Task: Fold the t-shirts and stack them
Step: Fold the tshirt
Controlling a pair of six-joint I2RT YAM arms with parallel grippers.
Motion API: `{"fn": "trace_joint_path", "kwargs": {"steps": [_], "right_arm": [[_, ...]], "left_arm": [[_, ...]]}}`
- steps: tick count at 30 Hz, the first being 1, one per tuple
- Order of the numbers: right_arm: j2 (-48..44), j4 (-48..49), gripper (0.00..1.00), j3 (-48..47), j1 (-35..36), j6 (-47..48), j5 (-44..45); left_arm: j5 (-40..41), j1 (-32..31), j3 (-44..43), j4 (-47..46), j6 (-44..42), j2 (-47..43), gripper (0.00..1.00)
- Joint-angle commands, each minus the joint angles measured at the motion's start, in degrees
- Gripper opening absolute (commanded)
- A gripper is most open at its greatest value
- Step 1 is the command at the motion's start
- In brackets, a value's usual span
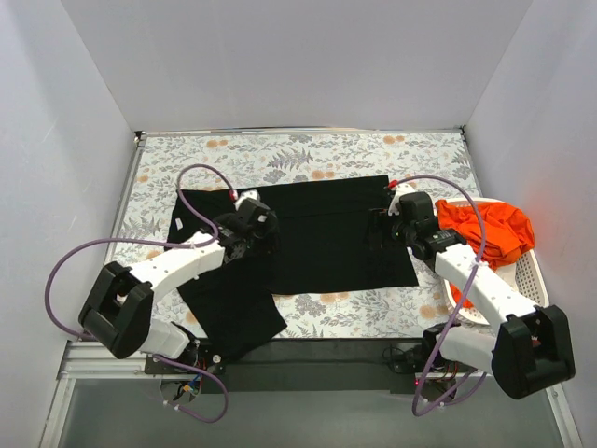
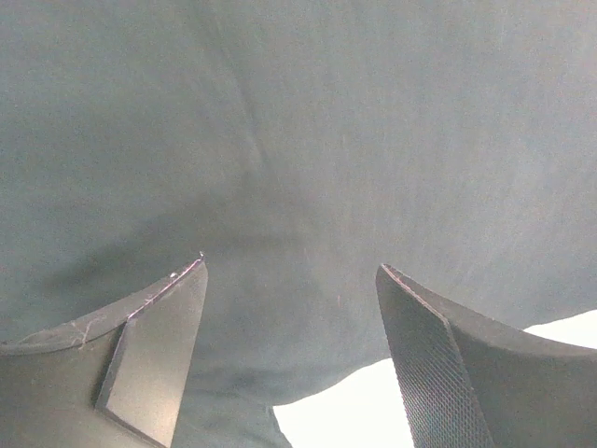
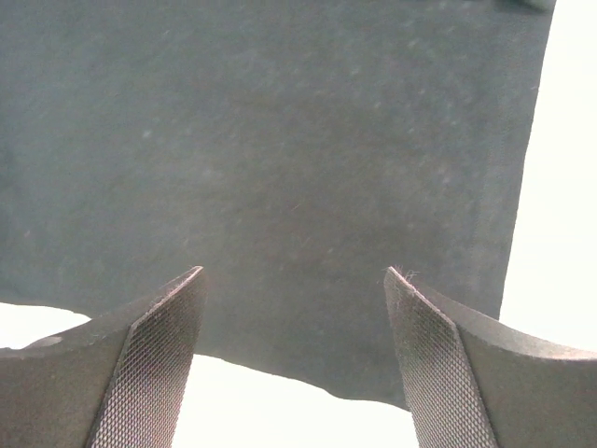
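- The black t-shirt point(image 1: 326, 233) lay spread on the table point(image 1: 308, 154), its long axis running left to right.
- The left gripper point(image 2: 291, 271) hung over the shirt's left part, fingers spread, holding nothing.
- The right gripper point(image 3: 294, 273) hung over the shirt's right edge, also spread and empty; each arm was nearer to its own side.
- Just right of the shirt, the white basket point(image 1: 530, 269) held an orange t-shirt point(image 1: 485, 229).

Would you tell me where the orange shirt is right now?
In the top view, the orange shirt lies bunched in the basket on the right side, just beyond the right gripper.
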State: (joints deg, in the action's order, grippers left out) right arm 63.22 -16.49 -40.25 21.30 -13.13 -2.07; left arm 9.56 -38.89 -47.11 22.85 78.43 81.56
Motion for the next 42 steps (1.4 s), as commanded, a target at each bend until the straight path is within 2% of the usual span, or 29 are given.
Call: {"fn": "trace_joint_path", "kwargs": {"steps": [1,6,9,13,14,17,21,28,32,38,42], "right_arm": [[4.43,3.22,0.69,-4.83,-1.87,0.38,1.8],[13.04,6.64,0.64,-11.41,-7.4,-0.06,0.05],[18.32,9.18,0.6,-14.84,-10.74,-1.2,-1.71],[25.43,12.09,0.54,-19.41,-13.56,-1.46,-4.17],[27.03,12.62,0.53,-20.39,-13.83,-1.29,-5.13],[33.0,14.38,0.5,-25.03,-14.71,-0.85,-7.33],[41.87,15.96,0.47,-29.97,-15.32,-1.29,-9.09],[54.09,19.65,0.47,-38.14,-17.25,-3.74,-10.77],[59.2,19.13,0.46,-40.78,-18.75,-7.43,-8.67],[64.92,14.4,0.46,-47.44,-20.68,-9.81,-8.04],[68.34,10.52,0.47,-52.82,-22.53,-10.43,-7.34]], "left_arm": [[3.98,7.58,-4.65,2.98,-1.61,-3.95,0.68],[0.11,23.56,-7.37,0.8,-3.55,-0.89,0.67],[-2.26,30.25,-11.67,0.01,-3.11,3.42,0.65],[-1.48,35.28,-16.42,-2.46,-3.55,11.06,0.57],[-1.3,35.9,-18.78,-2.98,-3.64,14.47,0.52],[-0.52,37.75,-22.83,-3.87,-5.22,21.41,0.45],[1.68,38.8,-27.67,-3.87,-6.71,27.58,0.42],[2.04,41.79,-29.79,-4.22,-7.15,34.0,0.41],[1.95,42.93,-30.49,-4.13,-6.45,36.74,0.4],[0.81,43.64,-33.56,-3.34,-6.98,41.47,0.4],[-2.88,43.64,-37.77,-2.99,-7.15,43.68,0.43]]}}
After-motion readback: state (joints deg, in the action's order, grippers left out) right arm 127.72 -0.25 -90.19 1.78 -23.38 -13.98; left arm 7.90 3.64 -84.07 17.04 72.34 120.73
